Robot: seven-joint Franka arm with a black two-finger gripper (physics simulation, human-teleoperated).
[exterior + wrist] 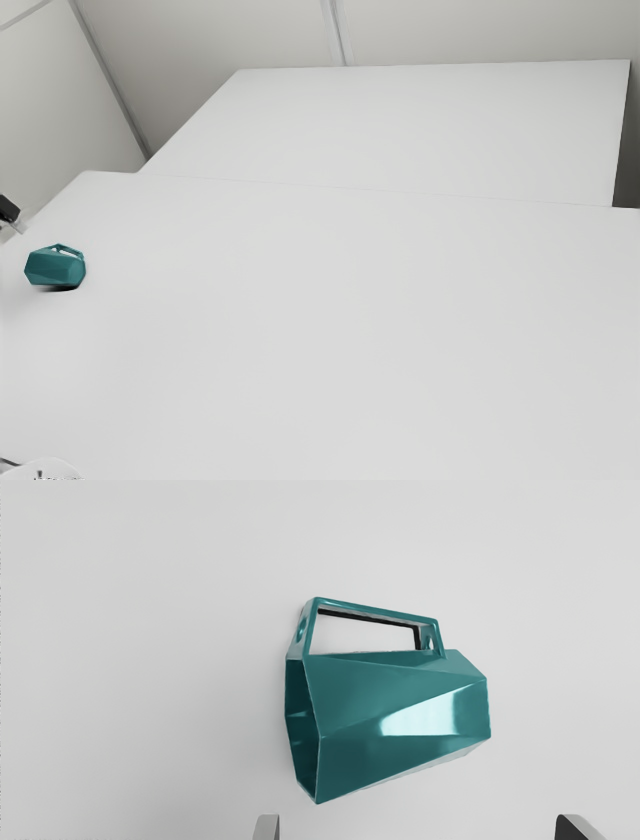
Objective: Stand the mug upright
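The gripper (12,212) shows in part at the exterior view's left edge, above the table and a short way from the mug. A teal faceted mug (55,268) lies on its side on the white table (330,330). In the wrist view the mug (395,705) has its open mouth toward one side, its base toward the other, and its angular handle lying out to the side. The gripper (417,827) is open, its two fingertips wide apart with nothing between them, and the mug lies just beyond them, untouched.
A second white surface (400,130) adjoins the table's far side, with pale walls (230,50) behind it. Part of a round white object (45,470) shows at the exterior view's lower left corner.
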